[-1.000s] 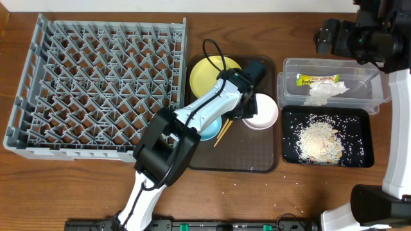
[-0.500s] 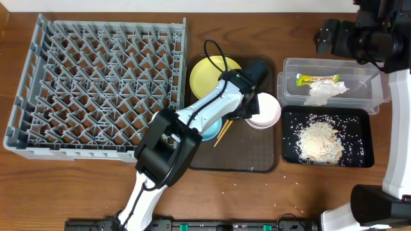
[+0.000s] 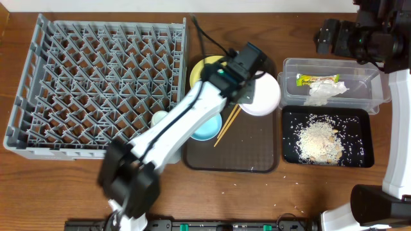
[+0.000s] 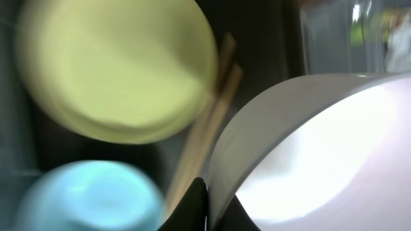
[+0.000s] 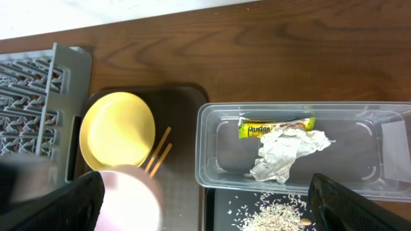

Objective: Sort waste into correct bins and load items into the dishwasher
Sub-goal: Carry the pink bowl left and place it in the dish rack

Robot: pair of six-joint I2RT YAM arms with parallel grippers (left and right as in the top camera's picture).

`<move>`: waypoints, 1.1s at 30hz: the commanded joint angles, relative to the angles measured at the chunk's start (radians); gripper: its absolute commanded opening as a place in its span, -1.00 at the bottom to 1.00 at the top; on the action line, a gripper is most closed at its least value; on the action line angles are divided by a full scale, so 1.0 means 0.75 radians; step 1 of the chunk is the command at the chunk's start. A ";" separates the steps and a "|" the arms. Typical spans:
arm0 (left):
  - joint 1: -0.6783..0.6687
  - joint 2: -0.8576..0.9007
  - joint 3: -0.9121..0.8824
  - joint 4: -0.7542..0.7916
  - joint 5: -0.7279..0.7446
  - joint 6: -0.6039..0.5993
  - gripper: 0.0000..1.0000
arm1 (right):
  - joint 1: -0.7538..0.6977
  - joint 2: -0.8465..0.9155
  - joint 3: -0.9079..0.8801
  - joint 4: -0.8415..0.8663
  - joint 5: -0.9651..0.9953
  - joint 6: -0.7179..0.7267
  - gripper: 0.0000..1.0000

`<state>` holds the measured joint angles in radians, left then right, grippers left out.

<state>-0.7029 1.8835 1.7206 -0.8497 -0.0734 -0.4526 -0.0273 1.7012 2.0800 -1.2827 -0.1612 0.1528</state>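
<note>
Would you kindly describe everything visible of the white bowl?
The white bowl is round, smooth and glossy, apparently empty. The left end effector is shut on its rim, a finger on either side of the wall. Seen from overhead, it lies over the brown tray's top right corner, next to the yellow plate and chopsticks; whether it is lifted cannot be told.

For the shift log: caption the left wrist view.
Left gripper pinches the white bowl; yellow plate, chopsticks, blue bowl beyond.
</note>
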 commanded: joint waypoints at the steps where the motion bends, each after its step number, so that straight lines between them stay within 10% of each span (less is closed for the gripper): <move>1: 0.027 -0.096 -0.004 -0.042 -0.567 0.172 -0.85 | 0.011 0.003 -0.004 -0.002 -0.005 0.014 0.99; 10: 0.214 -0.092 -0.006 -0.065 -1.370 0.229 -0.85 | 0.011 0.003 -0.004 -0.001 -0.005 0.014 0.98; 22: 0.441 -0.077 -0.253 0.056 -1.779 0.207 -0.85 | 0.011 0.003 -0.004 -0.002 -0.005 0.014 0.99; 33: 0.414 -0.076 -0.572 0.318 -1.778 0.052 -0.85 | 0.011 0.004 -0.004 -0.001 -0.005 0.014 0.99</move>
<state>-0.3744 1.8160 1.3224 -0.6533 -1.3682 -0.3695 -0.0273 1.7012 2.0800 -1.2827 -0.1612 0.1524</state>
